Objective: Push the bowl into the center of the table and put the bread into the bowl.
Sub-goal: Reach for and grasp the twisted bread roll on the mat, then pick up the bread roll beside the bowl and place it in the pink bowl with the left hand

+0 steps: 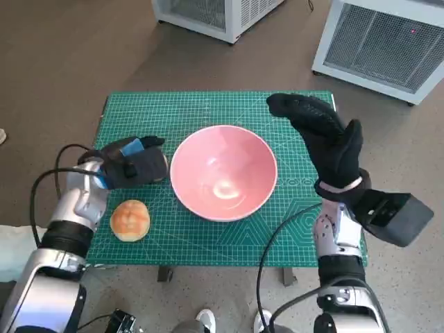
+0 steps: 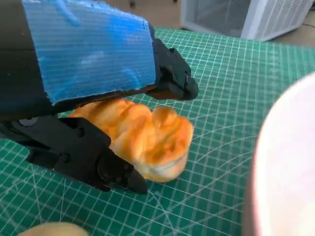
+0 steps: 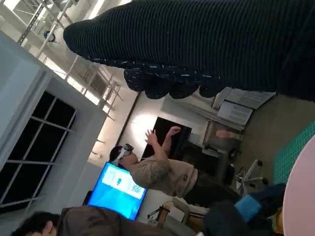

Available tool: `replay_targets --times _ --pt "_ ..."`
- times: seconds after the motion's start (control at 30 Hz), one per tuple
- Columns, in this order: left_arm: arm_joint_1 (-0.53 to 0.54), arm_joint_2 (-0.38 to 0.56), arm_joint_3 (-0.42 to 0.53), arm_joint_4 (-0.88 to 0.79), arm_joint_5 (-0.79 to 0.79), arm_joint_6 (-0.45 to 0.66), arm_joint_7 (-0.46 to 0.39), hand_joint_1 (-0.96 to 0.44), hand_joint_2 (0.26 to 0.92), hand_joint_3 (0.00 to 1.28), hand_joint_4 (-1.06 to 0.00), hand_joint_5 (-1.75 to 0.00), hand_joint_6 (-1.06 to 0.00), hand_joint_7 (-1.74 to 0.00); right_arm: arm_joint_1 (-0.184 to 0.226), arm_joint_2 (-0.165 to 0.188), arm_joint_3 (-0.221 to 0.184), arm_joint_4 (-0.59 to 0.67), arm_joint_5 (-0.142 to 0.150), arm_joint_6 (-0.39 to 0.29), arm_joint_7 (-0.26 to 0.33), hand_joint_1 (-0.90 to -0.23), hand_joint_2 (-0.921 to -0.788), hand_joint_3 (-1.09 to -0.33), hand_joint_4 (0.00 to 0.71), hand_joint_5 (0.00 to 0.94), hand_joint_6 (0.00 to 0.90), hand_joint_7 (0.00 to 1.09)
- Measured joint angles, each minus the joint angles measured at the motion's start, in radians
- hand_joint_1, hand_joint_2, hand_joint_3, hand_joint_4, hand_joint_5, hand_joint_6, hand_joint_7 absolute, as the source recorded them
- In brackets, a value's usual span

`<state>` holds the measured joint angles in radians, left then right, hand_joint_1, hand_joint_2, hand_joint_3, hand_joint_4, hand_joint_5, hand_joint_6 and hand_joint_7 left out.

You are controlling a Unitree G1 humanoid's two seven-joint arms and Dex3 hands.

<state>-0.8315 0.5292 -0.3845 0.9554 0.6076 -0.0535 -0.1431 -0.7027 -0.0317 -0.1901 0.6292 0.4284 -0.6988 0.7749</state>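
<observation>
The golden-brown, lumpy bread roll [image 2: 152,135] sits low over the green, gridded top of the desk [image 1: 173,111], just beside the left wall of the wide pink ceramic bowl [image 1: 201,149], which already looks about central to me. My black left hand [image 1: 132,163] with its blue-taped back has its fingers clasped round the bread roll, one above it and one below in the left wrist view; how firmly, I cannot tell. That is my main worry: the roll is soft and uneven, so a loose hold could let it slide out on the lift, while squeezing harder might crush or tear it. The head view hides the bread roll under the hand, so I would be judging height over the rim half blind, and a low carry could knock the bowl off its spot or tip it. A second, paler round roll [image 1: 130,220] lies on the desk close by the left forearm, and a backward sweep of that arm could shove it off the edge. The gloved right hand [image 1: 326,142] is raised beyond the bowl's far side, fingers spread and holding nothing; should it drop while I cross over, the two hands could collide above the bowl.
</observation>
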Motion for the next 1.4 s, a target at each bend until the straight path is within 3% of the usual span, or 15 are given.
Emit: replay_targets --times 0.1,0.23,1.03,1.4 --pt "-0.004 0.000 -0.013 0.023 0.019 -0.038 0.049 -0.05 0.913 0.09 -0.70 -0.83 -0.61 -1.03 0.002 0.000 0.001 -0.002 0.000 0.000 0.000 -0.703 -0.921 -0.720 0.213 0.005 -0.001 0.69" --pt "-0.012 0.000 -0.026 0.052 0.029 -0.076 0.088 -0.01 0.919 0.07 -0.69 -1.11 -0.63 -1.11 0.005 0.000 0.001 -0.003 0.001 0.000 0.000 -0.703 -0.921 -0.720 0.213 0.004 -0.001 0.69" --pt "-0.039 0.018 -0.012 0.076 0.012 -0.078 0.079 0.00 0.920 0.08 -0.64 -1.24 -0.64 -1.13 0.012 0.000 0.002 -0.006 0.008 0.009 0.006 -0.701 -0.921 -0.717 0.214 0.004 -0.001 0.66" --pt "0.010 0.097 0.114 -0.258 -0.038 -0.023 0.043 0.00 0.920 0.08 -0.68 -1.18 -0.62 -1.17 0.013 0.000 0.002 -0.009 0.010 0.018 0.012 -0.699 -0.921 -0.718 0.211 0.002 -0.001 0.65"
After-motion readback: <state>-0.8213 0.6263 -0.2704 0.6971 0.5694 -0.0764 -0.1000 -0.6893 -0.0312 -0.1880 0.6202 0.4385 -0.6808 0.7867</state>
